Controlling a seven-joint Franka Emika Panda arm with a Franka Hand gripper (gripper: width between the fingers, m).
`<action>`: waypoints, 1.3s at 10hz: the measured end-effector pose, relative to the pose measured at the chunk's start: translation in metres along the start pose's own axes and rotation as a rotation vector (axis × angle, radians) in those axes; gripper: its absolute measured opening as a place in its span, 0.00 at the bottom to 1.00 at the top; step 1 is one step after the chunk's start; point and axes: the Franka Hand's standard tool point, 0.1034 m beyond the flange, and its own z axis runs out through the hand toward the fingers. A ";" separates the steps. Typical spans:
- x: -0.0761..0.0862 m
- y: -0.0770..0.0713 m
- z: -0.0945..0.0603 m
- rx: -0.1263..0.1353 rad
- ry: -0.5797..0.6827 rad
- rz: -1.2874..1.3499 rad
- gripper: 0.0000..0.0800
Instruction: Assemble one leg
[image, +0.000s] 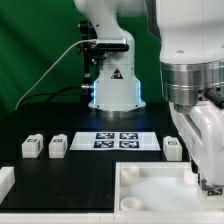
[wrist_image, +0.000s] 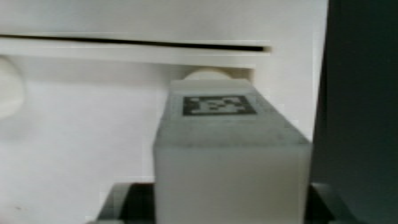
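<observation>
In the wrist view a white square leg (wrist_image: 228, 140) with a black marker tag on its face fills the space between my gripper's (wrist_image: 228, 208) two dark fingers (wrist_image: 135, 206), which press against its sides. The leg's cream screw tip (wrist_image: 210, 73) points at the white tabletop (wrist_image: 89, 110) and meets it beside a dark slit. In the exterior view my gripper (image: 205, 178) hangs low over the right end of the tabletop (image: 150, 190); the held leg shows below the gripper there.
Two loose white legs (image: 32, 146) (image: 57, 146) lie at the exterior view's left and another (image: 172, 148) next to my gripper. The marker board (image: 118, 140) lies in the middle. The arm's base (image: 112, 85) stands behind. A white part (image: 5, 180) sits at the left edge.
</observation>
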 end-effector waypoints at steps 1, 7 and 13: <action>0.000 0.000 0.000 0.000 0.000 -0.001 0.38; -0.017 -0.003 -0.001 0.039 -0.003 -0.394 0.81; -0.014 0.001 0.004 -0.008 0.054 -1.244 0.81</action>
